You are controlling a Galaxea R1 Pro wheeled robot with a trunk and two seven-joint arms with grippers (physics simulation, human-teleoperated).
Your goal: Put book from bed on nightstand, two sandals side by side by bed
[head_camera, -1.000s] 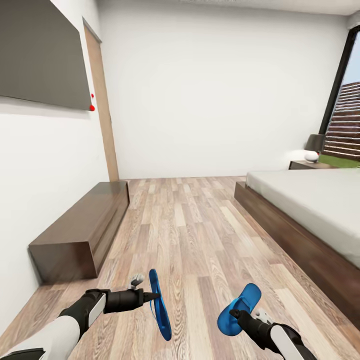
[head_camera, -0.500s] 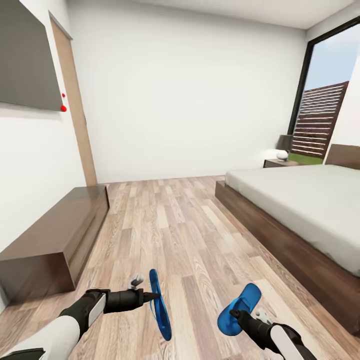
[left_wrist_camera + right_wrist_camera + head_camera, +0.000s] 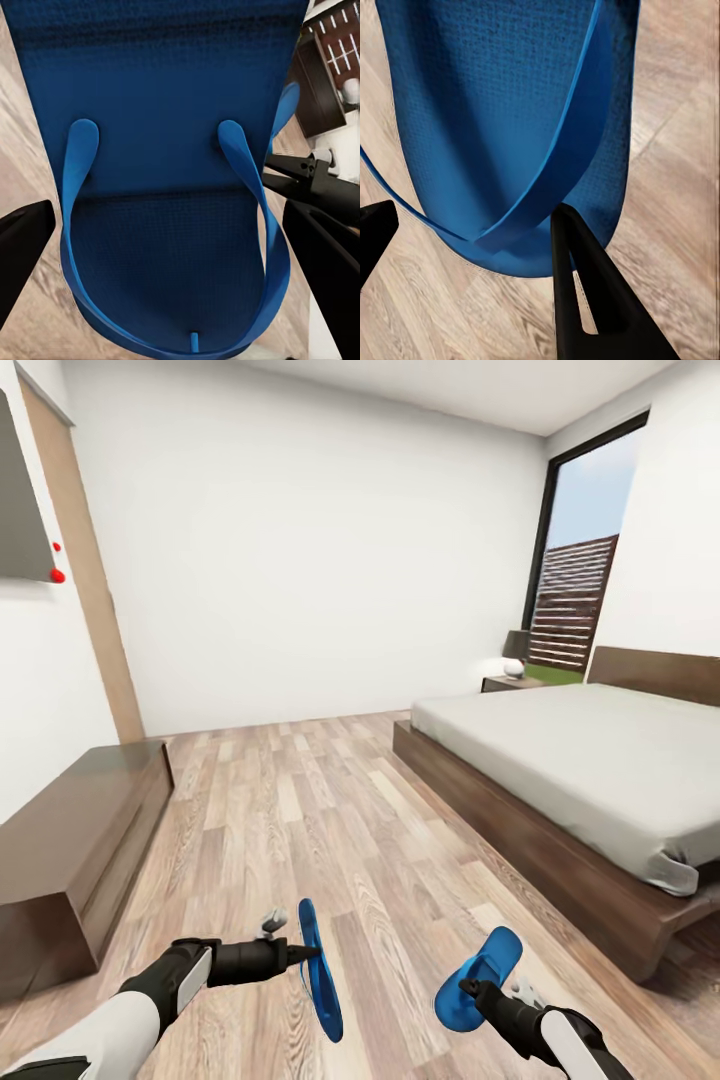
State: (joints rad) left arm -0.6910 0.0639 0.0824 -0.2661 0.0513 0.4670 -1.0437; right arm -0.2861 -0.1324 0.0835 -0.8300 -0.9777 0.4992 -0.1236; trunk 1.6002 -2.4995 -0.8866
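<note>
White-walled bedroom [image 3: 300, 560] with wood-plank floor [image 3: 330, 820]; grey-mattressed bed [image 3: 600, 760] at right; left gripper [image 3: 312, 952] clamps one blue sandal [image 3: 320, 985], right gripper [image 3: 470, 988] the other sandal [image 3: 478, 980], both above the planks.

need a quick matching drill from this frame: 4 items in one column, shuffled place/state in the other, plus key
Items:
1. left tool
2. right tool
3. bed
4. low wooden cabinet

Place or state:
A. along the left wall
B. holds a blue sandal turned on edge
C. on the right, bare grey mattress
D. holds a blue sandal with its strap side angled up

Pairs: 1-B, 2-D, 3-C, 4-A
</note>
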